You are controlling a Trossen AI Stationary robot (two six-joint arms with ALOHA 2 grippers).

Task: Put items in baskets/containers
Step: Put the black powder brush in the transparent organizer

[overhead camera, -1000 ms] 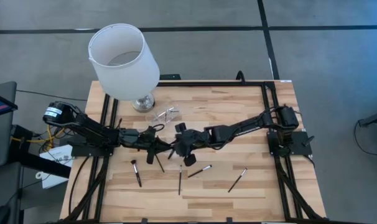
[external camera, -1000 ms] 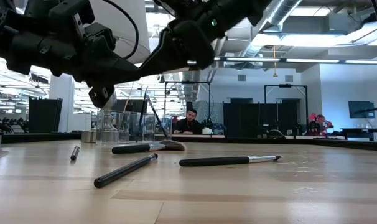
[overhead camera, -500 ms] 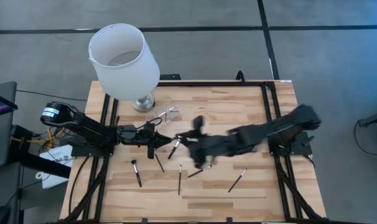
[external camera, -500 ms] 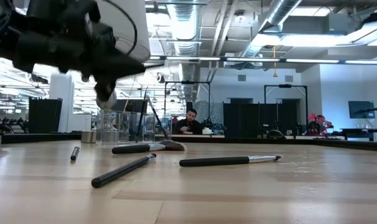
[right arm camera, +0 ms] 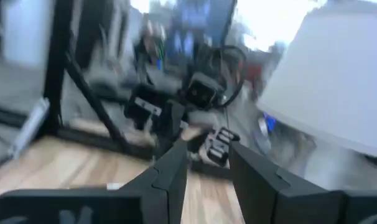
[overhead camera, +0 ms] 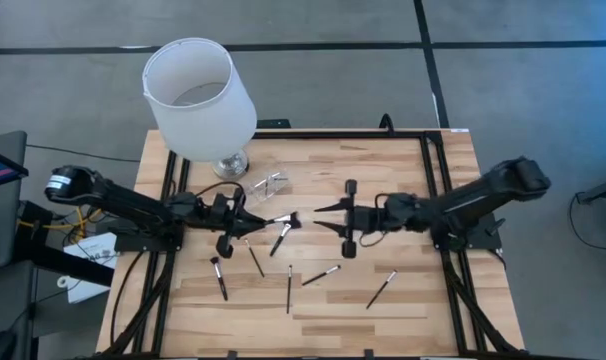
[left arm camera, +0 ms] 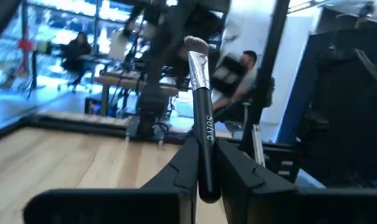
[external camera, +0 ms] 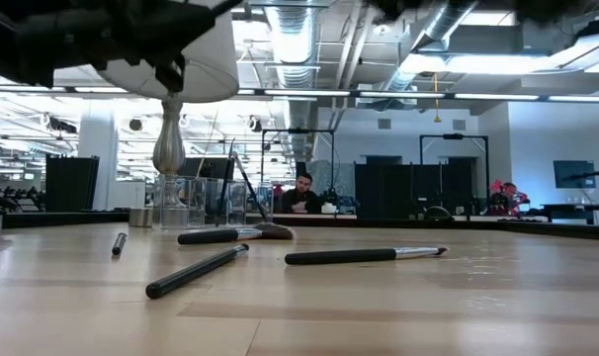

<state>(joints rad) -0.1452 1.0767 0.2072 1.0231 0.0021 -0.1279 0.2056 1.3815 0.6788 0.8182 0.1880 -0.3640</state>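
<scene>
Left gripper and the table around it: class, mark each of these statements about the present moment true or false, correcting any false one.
1. The left gripper holds a makeup brush. True.
2. The right gripper holds a brush. False: its fingers are open and empty.
3. The clear cup lies beside the lamp base. True.
4. No brushes remain on the table. False: several still lie on the wood.
</scene>
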